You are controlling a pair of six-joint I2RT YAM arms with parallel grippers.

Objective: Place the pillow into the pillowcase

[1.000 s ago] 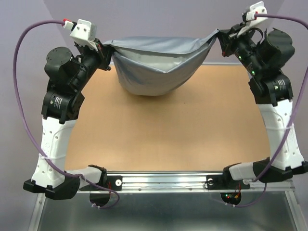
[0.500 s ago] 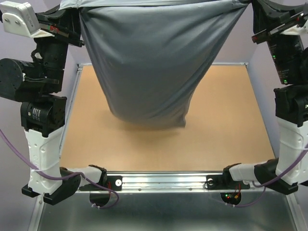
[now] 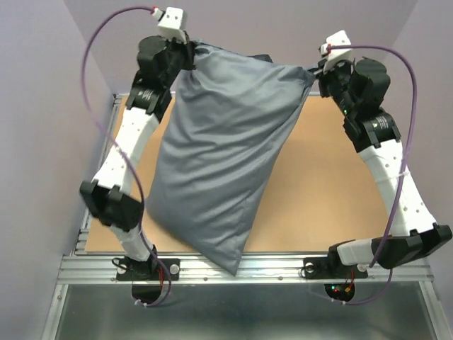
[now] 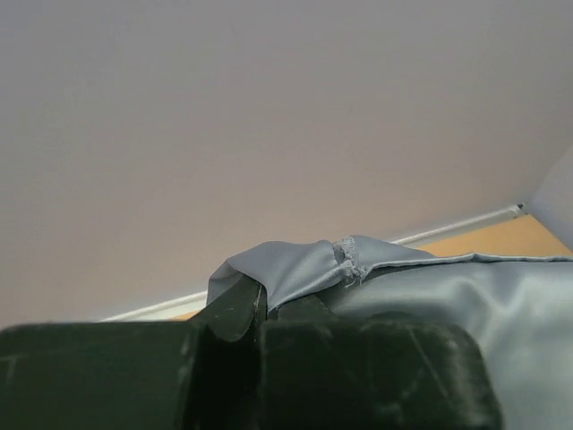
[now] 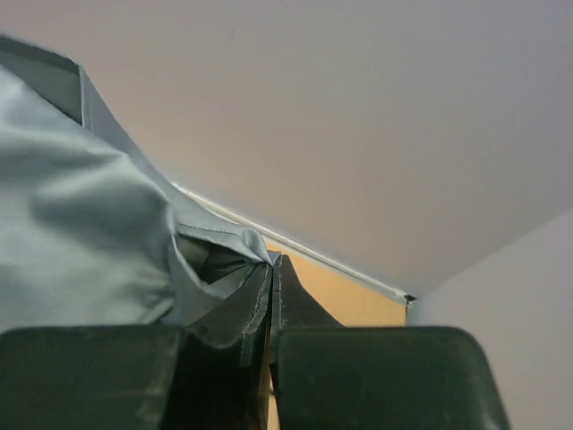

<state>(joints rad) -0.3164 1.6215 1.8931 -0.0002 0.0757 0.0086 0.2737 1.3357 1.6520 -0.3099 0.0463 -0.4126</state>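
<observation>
Catches the lowest corner of the pillowcase [image 3: 219,156] dangling over the metal rail [image 3: 283,268] at the near edge of the table [image 3: 325,198], well below both grippers. Shows blue-grey cloth, limp and creased, slung slantwise between them above the tan board. Cannot make out the pillow itself behind that cloth. Finds the left gripper [image 3: 190,53] pinched tight on one top corner, with the seam bunched at its fingertips. Finds the right gripper [image 3: 317,71] clamped likewise on the opposite top corner, before the pale far wall.

The pillowcase [image 3: 219,163] is smooth cloth, the table [image 3: 333,191] matt wood.
</observation>
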